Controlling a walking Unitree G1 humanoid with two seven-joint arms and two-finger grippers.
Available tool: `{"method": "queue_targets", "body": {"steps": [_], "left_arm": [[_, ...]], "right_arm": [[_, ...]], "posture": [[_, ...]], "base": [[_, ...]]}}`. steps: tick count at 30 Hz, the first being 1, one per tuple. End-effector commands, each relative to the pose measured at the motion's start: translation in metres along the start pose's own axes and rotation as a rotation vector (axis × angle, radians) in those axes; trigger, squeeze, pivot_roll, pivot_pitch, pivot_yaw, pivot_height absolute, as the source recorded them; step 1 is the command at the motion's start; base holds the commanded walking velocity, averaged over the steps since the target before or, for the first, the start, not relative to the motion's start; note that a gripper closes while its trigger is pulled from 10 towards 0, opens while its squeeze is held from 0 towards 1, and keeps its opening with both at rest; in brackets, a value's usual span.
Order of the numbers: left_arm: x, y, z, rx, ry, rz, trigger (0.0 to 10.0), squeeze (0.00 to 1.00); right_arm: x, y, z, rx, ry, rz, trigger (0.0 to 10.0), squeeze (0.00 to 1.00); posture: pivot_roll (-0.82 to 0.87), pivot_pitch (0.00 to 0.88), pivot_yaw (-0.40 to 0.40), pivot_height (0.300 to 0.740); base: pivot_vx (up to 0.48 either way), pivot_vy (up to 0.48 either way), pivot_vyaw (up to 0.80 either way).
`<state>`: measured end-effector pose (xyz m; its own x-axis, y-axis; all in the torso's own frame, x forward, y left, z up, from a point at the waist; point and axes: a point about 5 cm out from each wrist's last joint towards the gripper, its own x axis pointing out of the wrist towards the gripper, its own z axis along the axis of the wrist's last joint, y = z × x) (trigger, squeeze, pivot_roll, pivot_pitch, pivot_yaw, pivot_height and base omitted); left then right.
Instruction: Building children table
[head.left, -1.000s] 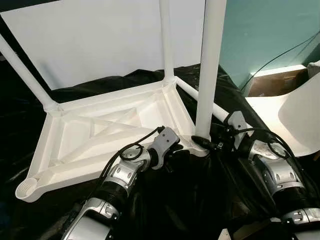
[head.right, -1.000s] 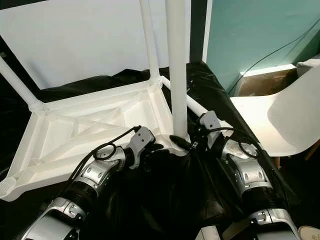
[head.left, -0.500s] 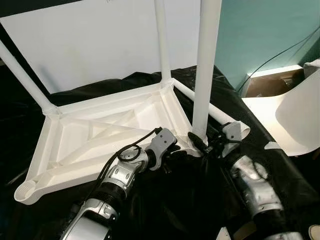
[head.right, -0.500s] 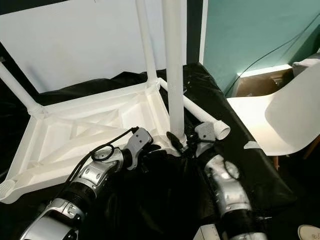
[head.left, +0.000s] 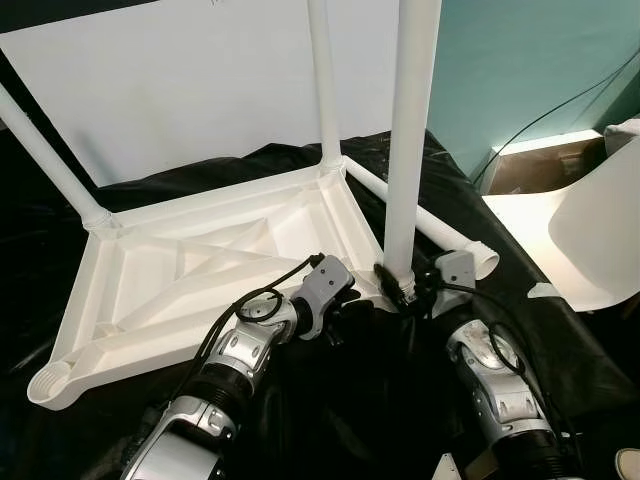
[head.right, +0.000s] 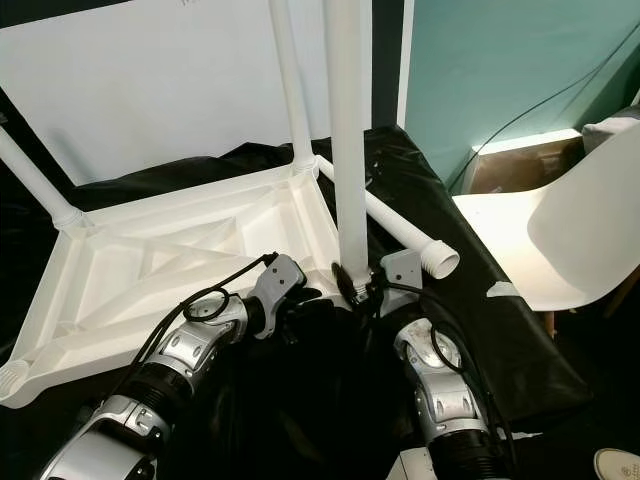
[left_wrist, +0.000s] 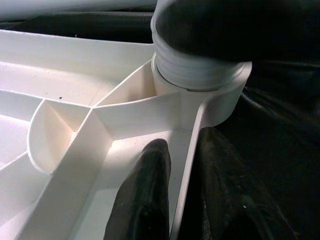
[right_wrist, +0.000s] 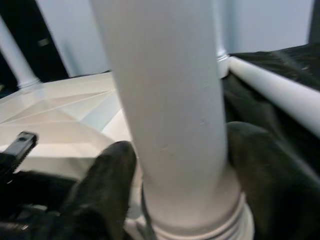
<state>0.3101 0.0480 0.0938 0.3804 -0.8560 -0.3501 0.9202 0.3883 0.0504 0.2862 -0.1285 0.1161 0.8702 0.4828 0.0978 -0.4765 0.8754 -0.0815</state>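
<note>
An upturned white tabletop (head.left: 200, 270) is lying on black sheeting (head.left: 330, 400), three legs standing upright and one loose leg (head.left: 430, 225) lying beside; the left gripper (left_wrist: 182, 165) is pinching its rim, the right gripper (right_wrist: 175, 170) clasping the nearest leg (head.left: 408, 140)

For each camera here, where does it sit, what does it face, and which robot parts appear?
Head stereo pair: looks forward and down at the upturned tabletop; both silver arms show.
Left wrist: looks along the left gripper, fingers astride the tabletop's rim.
Right wrist: looks along the right gripper, fingers closed around the near leg.
Shared: both wrist views show that leg's threaded base.
</note>
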Motion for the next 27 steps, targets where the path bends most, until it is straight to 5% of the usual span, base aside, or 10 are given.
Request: {"method": "queue_targets", "body": {"steps": [1, 2, 14, 27], "left_arm": [[0.006, -0.014, -0.025, -0.06, 0.1, -0.062, 10.0, 0.0], [0.005, -0.014, -0.025, -0.061, 0.1, -0.063, 10.0, 0.0], [0.007, -0.016, -0.024, -0.063, 0.097, -0.071, 10.0, 0.0], [0.006, -0.016, -0.026, -0.066, 0.099, -0.068, 10.0, 0.0]], "right_arm": [[0.004, 0.01, -0.007, 0.024, 0.04, 0.071, 10.0, 1.0], [0.005, 0.009, -0.005, -0.013, 0.042, 0.124, 10.0, 0.0], [0.014, -0.014, 0.004, -0.212, 0.095, 0.413, 10.0, 0.0], [0.03, -0.023, 0.01, -0.248, 0.116, 0.569, 10.0, 0.0]], "posture": [[-0.03, 0.0, 0.082, 0.74], [-0.03, 0.0, 0.082, 0.74], [-0.03, 0.0, 0.078, 0.74], [-0.01, 0.0, 0.077, 0.74]], "base": [[0.0, 0.0, 0.0], [0.0, 0.0, 0.0], [0.0, 0.0, 0.0], [0.0, 0.0, 0.0]]}}
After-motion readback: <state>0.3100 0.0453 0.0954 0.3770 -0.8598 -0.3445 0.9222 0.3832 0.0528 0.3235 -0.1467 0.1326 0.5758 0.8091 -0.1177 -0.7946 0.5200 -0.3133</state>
